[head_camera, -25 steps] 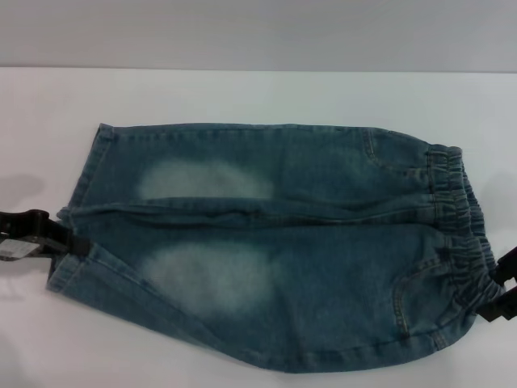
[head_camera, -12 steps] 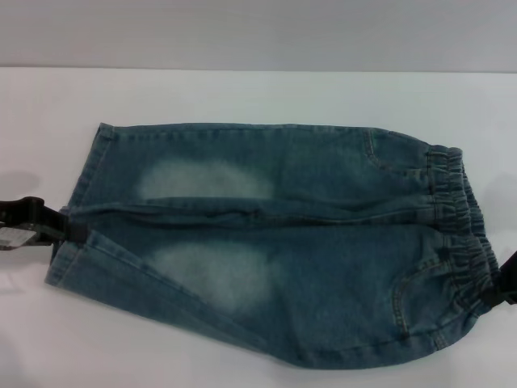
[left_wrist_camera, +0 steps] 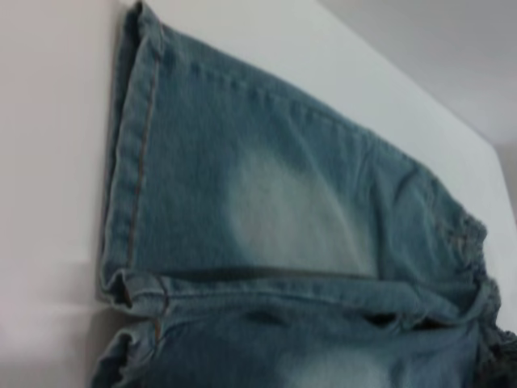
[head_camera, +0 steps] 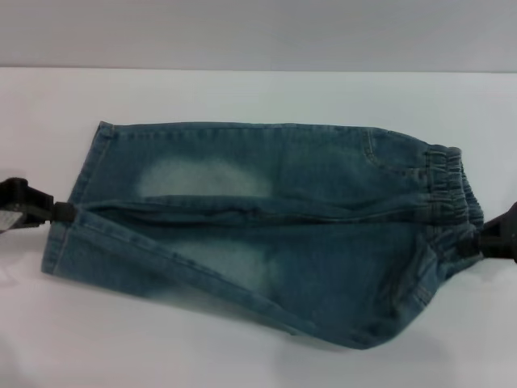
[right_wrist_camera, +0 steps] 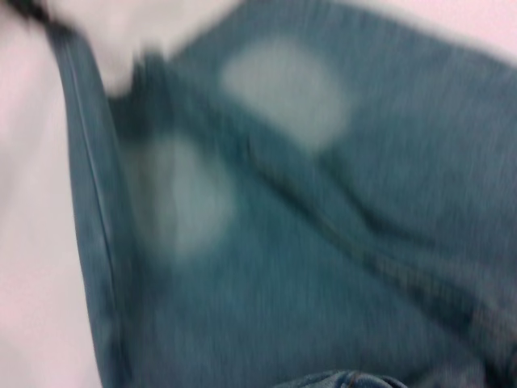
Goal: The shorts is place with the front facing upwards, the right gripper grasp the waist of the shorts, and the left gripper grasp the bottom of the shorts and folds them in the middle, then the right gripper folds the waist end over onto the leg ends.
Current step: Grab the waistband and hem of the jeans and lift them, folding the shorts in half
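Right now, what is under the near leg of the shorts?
The near leg is raised off the white table, held between the left hand and right hand. Only its shadow shows beneath. The table directly below is covered from view.

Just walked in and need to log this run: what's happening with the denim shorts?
A two-armed robot is folding the shorts lengthwise on the white table. The left hand pinches the leg hems, the right hand the elastic waist. The near leg is lifted and rolling toward the far one; the fold isn't finished.
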`<act>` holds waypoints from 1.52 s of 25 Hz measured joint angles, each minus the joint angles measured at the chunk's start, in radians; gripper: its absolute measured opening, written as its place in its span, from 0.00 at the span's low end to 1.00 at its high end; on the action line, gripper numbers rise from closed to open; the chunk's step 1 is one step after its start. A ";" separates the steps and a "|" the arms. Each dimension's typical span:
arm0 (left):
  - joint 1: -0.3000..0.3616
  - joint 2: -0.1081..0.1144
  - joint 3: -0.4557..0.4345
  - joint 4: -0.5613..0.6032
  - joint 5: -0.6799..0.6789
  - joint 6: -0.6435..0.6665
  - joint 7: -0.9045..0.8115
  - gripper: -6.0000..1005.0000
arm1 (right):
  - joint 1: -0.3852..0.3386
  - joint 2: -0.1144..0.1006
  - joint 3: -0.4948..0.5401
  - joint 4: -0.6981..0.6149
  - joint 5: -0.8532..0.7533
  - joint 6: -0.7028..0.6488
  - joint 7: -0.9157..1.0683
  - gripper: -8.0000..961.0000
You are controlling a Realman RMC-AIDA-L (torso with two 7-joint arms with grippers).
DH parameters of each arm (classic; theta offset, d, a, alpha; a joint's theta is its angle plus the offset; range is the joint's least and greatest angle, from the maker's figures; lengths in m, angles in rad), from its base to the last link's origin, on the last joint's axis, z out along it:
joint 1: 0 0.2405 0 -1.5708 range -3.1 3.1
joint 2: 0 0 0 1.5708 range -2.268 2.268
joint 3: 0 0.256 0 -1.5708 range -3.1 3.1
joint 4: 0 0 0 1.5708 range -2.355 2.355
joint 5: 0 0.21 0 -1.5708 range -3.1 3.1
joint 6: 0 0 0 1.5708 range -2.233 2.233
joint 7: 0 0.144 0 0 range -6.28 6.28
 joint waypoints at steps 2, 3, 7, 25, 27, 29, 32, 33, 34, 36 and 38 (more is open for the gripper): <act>0.000 0.000 -0.031 0.002 0.000 -0.004 -0.002 0.06 | -0.027 -0.006 0.025 0.020 0.072 0.005 -0.004 0.01; -0.002 0.001 -0.050 0.002 0.000 -0.009 -0.005 0.06 | -0.042 -0.005 0.035 0.024 0.106 0.011 -0.006 0.01; -0.016 -0.012 -0.125 0.016 -0.004 -0.041 -0.014 0.06 | -0.093 0.013 0.075 0.048 0.242 0.086 -0.002 0.01; -0.033 -0.080 -0.145 0.013 -0.147 -0.318 0.040 0.06 | -0.140 0.120 0.124 0.144 0.537 0.410 -0.056 0.01; -0.030 -0.089 -0.145 0.012 -0.150 -0.340 0.053 0.06 | -0.139 0.128 0.125 0.158 0.548 0.448 -0.078 0.01; -0.027 -0.095 -0.145 0.012 -0.150 -0.360 0.065 0.06 | -0.137 0.136 0.123 0.174 0.558 0.495 -0.104 0.01; -0.022 -0.106 -0.146 0.012 -0.152 -0.388 0.093 0.06 | -0.131 0.143 0.124 0.195 0.563 0.539 -0.129 0.01; -0.021 -0.117 -0.147 0.014 -0.153 -0.407 0.111 0.06 | -0.129 0.143 0.124 0.202 0.566 0.552 -0.135 0.01; -0.021 -0.123 -0.147 0.015 -0.153 -0.417 0.123 0.06 | -0.128 0.144 0.124 0.208 0.570 0.565 -0.142 0.01; -0.021 -0.142 -0.146 0.015 -0.154 -0.449 0.155 0.06 | -0.125 0.144 0.122 0.222 0.586 0.590 -0.161 0.01; -0.027 -0.158 -0.145 0.013 -0.154 -0.478 0.183 0.06 | -0.123 0.144 0.121 0.231 0.599 0.607 -0.172 0.01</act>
